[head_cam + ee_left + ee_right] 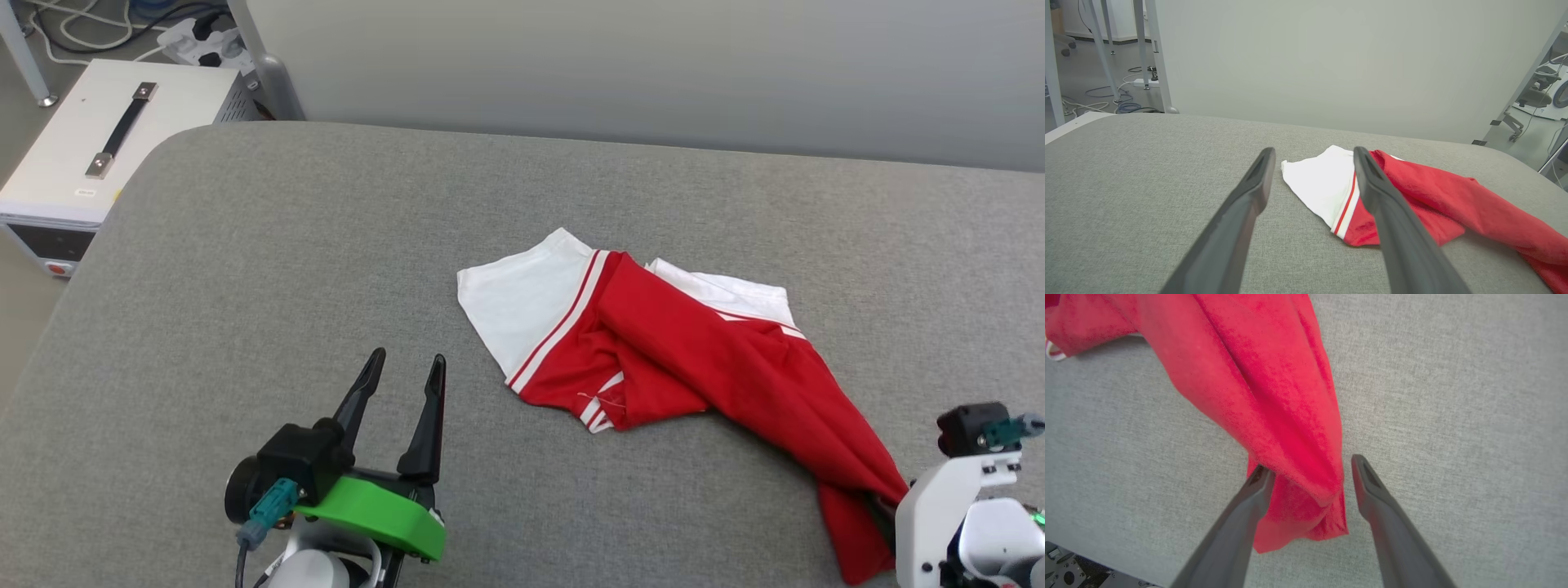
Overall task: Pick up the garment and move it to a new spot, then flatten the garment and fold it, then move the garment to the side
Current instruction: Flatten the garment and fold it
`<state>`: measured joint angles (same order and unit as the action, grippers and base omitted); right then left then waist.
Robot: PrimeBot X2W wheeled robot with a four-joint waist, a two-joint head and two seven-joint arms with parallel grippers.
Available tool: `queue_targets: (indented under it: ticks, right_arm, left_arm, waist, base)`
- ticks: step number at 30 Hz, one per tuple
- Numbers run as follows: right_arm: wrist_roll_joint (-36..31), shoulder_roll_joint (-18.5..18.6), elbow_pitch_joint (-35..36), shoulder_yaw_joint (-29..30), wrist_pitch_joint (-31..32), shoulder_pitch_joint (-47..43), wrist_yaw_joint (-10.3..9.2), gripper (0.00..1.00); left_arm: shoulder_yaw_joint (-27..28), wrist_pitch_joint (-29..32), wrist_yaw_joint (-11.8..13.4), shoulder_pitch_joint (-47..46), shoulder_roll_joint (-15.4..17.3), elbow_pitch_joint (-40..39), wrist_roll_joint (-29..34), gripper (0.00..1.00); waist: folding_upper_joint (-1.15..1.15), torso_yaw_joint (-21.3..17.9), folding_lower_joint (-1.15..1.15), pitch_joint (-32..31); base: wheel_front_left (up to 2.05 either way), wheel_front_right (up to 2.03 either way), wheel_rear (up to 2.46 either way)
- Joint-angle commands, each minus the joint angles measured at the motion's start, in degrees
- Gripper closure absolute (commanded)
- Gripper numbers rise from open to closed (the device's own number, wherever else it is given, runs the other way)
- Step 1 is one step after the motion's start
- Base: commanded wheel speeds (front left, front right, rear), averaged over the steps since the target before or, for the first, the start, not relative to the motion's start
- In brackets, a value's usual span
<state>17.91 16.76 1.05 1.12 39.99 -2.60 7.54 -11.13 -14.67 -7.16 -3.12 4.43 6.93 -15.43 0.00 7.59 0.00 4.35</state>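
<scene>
Right claw (1309, 464) stands wide astride the garment (1257, 375); left claw (408, 358), also wide, hovers near it.

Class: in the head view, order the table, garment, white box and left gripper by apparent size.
Table, largest.
Garment, second.
White box and left gripper look alike, and the gripper sits nearer the camera: unranked.

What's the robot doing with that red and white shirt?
The red and white shirt lies bunched up on the grey table, not yet flattened or folded. The robot's right gripper is open, its fingers either side of the shirt's red end without pinching it. Its left gripper is open too, beside the shirt and not touching it.
</scene>
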Motion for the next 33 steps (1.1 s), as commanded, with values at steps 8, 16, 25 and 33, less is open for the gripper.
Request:
queue_targets:
  ticks: [8,16,25,33]
  right_arm:
    - [2.2,6.3,13.4,-2.7,14.5,9.7,-0.05,0.0]
    - [4.0,8.4,13.2,-4.9,27.1,23.0,-0.05,0.0]
    - [2.6,8.7,-2.5,-5.6,31.4,34.3,-0.05,0.0]
    - [1.3,10.5,-13.7,-10.1,29.3,39.3,-0.05,0.0]
  left_arm:
    - [-0.4,-0.3,-0.3,-2.3,-0.1,0.8,-0.5,0.0]
    - [-1.9,-0.3,-0.3,-4.9,-0.8,0.1,-1.1,0.0]
    - [-3.0,-0.3,-0.3,-7.3,-1.3,-0.7,-1.8,0.0]
    - [-3.7,-0.3,-0.3,-8.2,-1.5,-0.7,-2.3,0.0]
  waist:
    - [0.0,3.1,0.0,3.5]
    - [0.0,8.3,0.0,8.1]
    - [0.0,13.8,0.0,13.0]
    - [0.0,16.7,0.0,15.2]
  base:
    - [0.0,0.0,0.0]
    - [0.0,0.0,0.0]
    - [0.0,0.0,0.0]
    - [0.0,0.0,0.0]
